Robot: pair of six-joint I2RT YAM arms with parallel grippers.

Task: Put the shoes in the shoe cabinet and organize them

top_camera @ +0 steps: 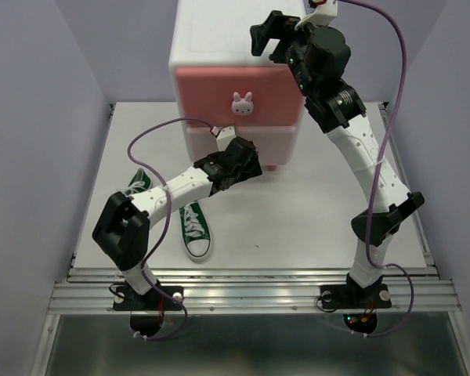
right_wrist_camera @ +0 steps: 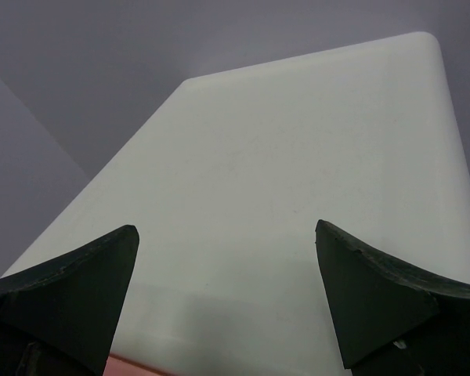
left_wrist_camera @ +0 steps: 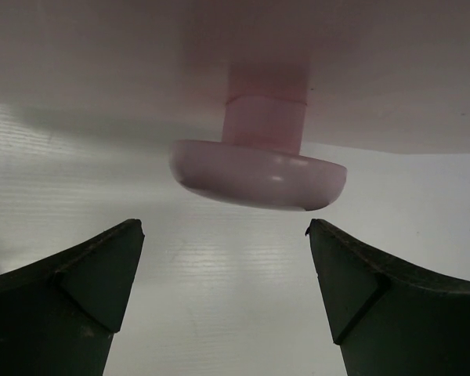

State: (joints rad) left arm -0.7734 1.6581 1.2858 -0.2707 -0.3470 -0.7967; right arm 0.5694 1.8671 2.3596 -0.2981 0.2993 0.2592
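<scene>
**Two Open Grippers at the Shoe Cabinet**

The white shoe cabinet (top_camera: pixel 211 35) stands at the far end of the table (top_camera: pixel 313 227). It has two pink drawers. The upper drawer (top_camera: pixel 211 94) is darker and has a little bunny knob (top_camera: pixel 243 103). The lower drawer (top_camera: pixel 278 141) is paler.

The left gripper (top_camera: pixel 232 150) is right up against the front of the lower drawer. In the left wrist view its two fingers (left_wrist_camera: pixel 86 290) are spread wide apart. A round pale knob (left_wrist_camera: pixel 258 172) sticks out just past the tips. The fingers are not touching it.

The right gripper (top_camera: pixel 268 35) is up high, over the top of the cabinet. Its fingers (right_wrist_camera: pixel 70 290) are spread apart too and hold nothing. Only the smooth white cabinet top (right_wrist_camera: pixel 298 157) shows between them.

One green shoe (top_camera: pixel 194 227) lies on the table near the left arm, with its white laces facing up. A second green shoe (top_camera: pixel 139 183) lies beside it, partly hidden under the arm. Both are outside the cabinet.
</scene>
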